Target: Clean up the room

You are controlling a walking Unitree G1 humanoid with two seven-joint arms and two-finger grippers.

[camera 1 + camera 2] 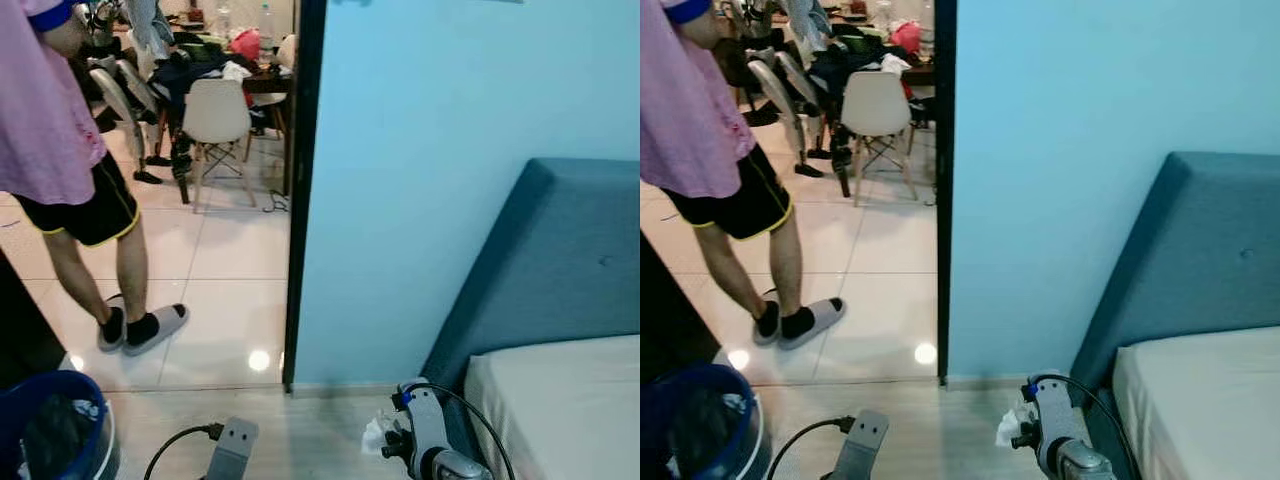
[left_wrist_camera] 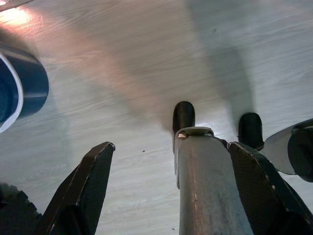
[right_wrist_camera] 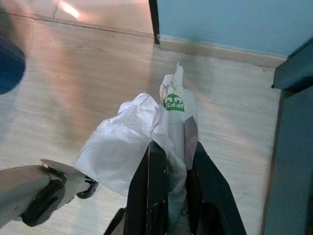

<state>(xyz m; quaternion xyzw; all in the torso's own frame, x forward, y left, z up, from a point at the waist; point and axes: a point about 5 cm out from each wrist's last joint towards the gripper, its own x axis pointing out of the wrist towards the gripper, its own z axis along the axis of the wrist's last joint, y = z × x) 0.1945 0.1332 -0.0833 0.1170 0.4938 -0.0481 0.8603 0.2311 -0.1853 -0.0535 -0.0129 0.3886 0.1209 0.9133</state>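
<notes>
My right gripper (image 3: 173, 151) is shut on a crumpled white paper wrapper (image 3: 122, 142) with green print, held low over the wooden floor. In the left eye view the wrapper (image 1: 375, 435) shows as a white wad beside my right arm (image 1: 425, 435), close to the bed's corner. A dark blue waste bin (image 1: 50, 420) with a dark liner stands on the floor at my lower left. My left gripper (image 2: 170, 147) hangs open above the floor with nothing in it, and the bin's rim (image 2: 19, 90) is off to its side.
A person (image 1: 70, 130) in a pink shirt and black shorts stands on the tiled floor beyond the dark door frame (image 1: 300, 190). A light blue wall (image 1: 430, 150) faces me. A bed (image 1: 560, 400) with a blue headboard (image 1: 560, 260) is at right. A white chair (image 1: 215, 110) and cluttered table stand far back.
</notes>
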